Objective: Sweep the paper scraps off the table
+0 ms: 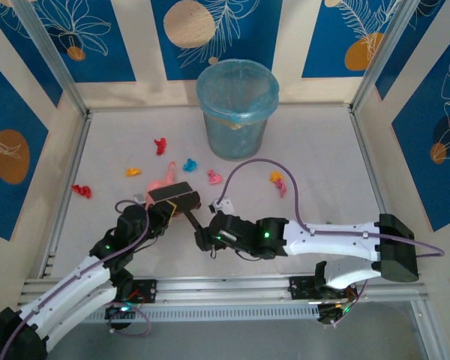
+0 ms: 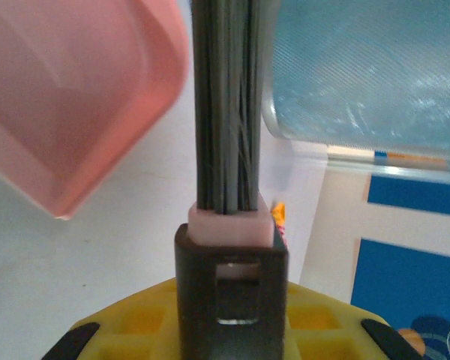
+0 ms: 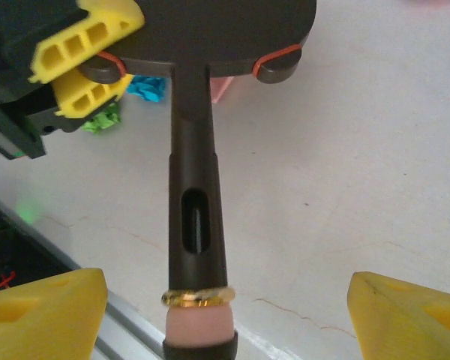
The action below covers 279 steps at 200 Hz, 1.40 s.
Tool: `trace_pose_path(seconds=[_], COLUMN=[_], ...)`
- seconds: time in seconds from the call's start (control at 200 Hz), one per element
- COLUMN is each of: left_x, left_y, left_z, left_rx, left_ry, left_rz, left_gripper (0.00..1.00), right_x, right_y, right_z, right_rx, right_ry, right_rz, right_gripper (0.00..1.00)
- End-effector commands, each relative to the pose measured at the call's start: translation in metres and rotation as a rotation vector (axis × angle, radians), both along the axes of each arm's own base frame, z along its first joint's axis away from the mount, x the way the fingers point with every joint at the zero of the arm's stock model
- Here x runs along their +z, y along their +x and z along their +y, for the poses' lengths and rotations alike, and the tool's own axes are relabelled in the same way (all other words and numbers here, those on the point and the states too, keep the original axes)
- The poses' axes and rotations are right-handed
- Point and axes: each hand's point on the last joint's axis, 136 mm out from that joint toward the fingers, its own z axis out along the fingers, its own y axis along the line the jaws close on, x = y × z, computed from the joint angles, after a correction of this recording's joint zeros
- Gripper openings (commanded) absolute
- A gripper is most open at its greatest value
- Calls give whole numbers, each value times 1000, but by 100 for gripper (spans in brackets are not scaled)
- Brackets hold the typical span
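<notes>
Matte pale table (image 1: pixel 322 150) holds crumpled paper scraps (image 1: pixel 162 145); left gripper (image 2: pixel 230 319) clamps a grey-bristled brush (image 2: pixel 225 97), right gripper (image 3: pixel 225 300) gapes around a slotted handle (image 3: pixel 195 187).

Over the desk's (image 1: pixel 322 150) near middle, the left pincer (image 1: pixel 171 201) is being held closed, the right pincer (image 3: pixel 225 300) wide apart.

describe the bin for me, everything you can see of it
The bin is a round, pale blue, see-through tub, plastic by its look, with a thin bag folded over its rim. It stands upright and open at the far middle of the table. The nearest paper scraps lie in front, apart from it.
</notes>
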Motion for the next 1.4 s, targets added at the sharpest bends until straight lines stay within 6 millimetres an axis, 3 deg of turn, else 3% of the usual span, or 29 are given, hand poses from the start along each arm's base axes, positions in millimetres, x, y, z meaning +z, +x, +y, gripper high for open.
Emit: trace_pose_path(seconds=[0.0,0.11,0.245,0.58,1.075,1.39], left_x=[1,2,7,27,41,40], left_y=[-3,-7,-11,-8,-4,-6], left_z=[14,24,34,49,54,55], left_rx=[123,195,265,379,420,426], left_ry=[-72,-88,-104,-126,-145,-156], left_rz=[112,174,226,227,214,220], left_gripper=[0,0,0,0,0,0], right_x=[22,27,34,39,31,29], right_y=[4,4,-1,13,26,34], right_z=[2,1,15,32,68,66], right_rx=[-15,-13,37,18,41,4], right_ry=[103,157,258,263,277,254], right_rz=[-57,-63,-62,-52,11,-16], right_gripper=[84,83,81,77,59,43])
